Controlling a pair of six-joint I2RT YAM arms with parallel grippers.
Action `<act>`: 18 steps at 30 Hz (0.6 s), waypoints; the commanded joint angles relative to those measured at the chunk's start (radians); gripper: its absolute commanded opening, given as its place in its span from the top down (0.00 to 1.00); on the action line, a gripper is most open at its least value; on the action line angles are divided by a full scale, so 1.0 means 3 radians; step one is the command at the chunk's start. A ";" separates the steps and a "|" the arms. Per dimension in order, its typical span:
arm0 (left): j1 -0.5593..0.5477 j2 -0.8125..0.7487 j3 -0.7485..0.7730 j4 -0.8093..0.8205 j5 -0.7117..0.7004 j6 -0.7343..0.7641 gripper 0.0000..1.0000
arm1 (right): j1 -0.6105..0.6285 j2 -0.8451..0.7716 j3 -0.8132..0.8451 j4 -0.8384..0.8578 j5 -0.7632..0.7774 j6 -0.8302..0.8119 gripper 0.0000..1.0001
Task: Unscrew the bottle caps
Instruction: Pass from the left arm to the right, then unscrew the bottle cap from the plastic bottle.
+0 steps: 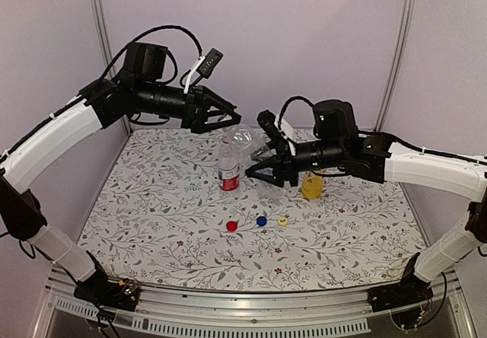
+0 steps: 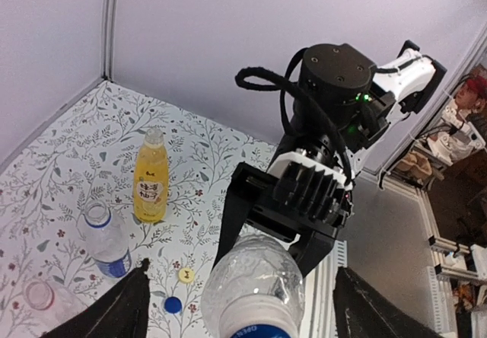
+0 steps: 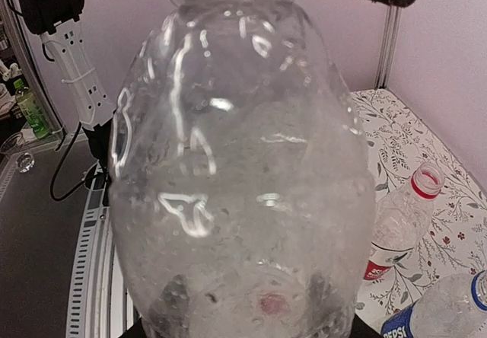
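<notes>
Right gripper point(image 1: 257, 169) is clamping the plain clear bottle point(image 1: 243, 138) mid-air above the table, steadying it I guess. Left gripper point(image 1: 232, 119), fingers apart, is hovering at its 10 o'clock, probably going for the cap end.

Blue-label bottle point(image 3: 449, 307) reads "PEPSI"; clear bottle point(image 2: 251, 285) has no label.

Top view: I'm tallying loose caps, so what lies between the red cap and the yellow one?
The blue cap lies between the red cap and the yellow cap, touching neither; the top view shows it.
</notes>
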 commanded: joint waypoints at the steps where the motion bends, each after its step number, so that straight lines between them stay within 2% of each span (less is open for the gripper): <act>1: -0.0019 -0.0217 -0.0247 0.0635 -0.0143 -0.0195 0.06 | 0.0019 -0.0123 0.0002 0.0305 -0.0101 0.0155 0.65; 3: -0.0003 -0.0296 -0.0352 0.0818 -0.0223 -0.0251 0.00 | 0.0021 -0.0144 0.0002 0.0296 -0.0065 0.0169 0.66; 7: 0.0130 -0.0413 -0.0560 0.1184 -0.0253 -0.0421 0.00 | 0.0019 -0.0197 0.0023 0.0272 0.0055 0.0216 0.67; 11: 0.0459 -0.0476 -0.0660 0.1355 -0.0266 -0.0559 0.00 | 0.0019 -0.0204 0.0090 0.0144 0.0203 0.0198 0.67; 13: 0.0551 -0.0596 -0.0758 0.1322 -0.0489 -0.0377 0.00 | 0.0017 -0.0240 0.0035 0.0146 0.0355 0.0165 0.67; 15: 0.0616 -0.0754 -0.0986 0.1619 -0.0727 -0.0339 0.00 | 0.0019 -0.0329 0.0130 0.0065 0.0430 0.0143 0.67; 18: 0.0687 -0.0888 -0.1066 0.1777 -0.0823 -0.0402 0.00 | 0.0019 -0.0419 0.0237 -0.0014 0.0561 0.0063 0.67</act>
